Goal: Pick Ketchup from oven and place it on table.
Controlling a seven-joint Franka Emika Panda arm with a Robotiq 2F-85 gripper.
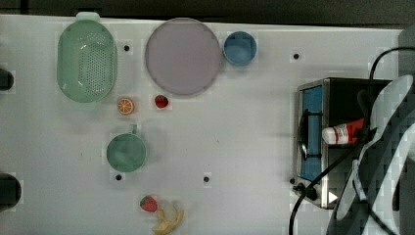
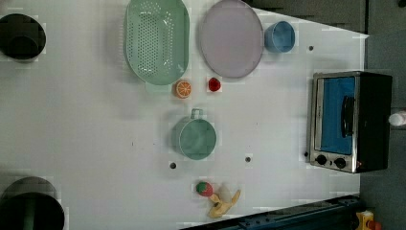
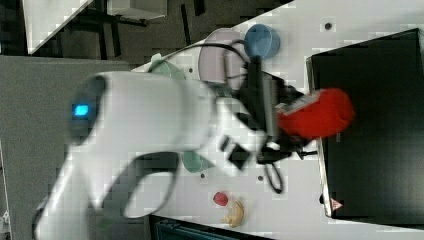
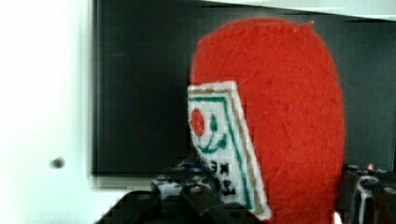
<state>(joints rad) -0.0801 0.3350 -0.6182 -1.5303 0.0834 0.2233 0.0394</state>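
Robot lab, white holed table (image 1: 244, 147), toy food, toaster oven (image 2: 349, 120)

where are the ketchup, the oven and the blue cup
ketchup (image 1: 344, 133), top view, on its white label near the cap
oven (image 2: 339, 115), left view, on its blue glass door
blue cup (image 1: 240, 48), top view, on its inside bottom

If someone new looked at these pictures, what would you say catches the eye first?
The red ketchup looms large in the wrist view, against the oven's black top. In the top view it lies over the oven at the table's right end. Across the table sit a green colander and a lilac plate.
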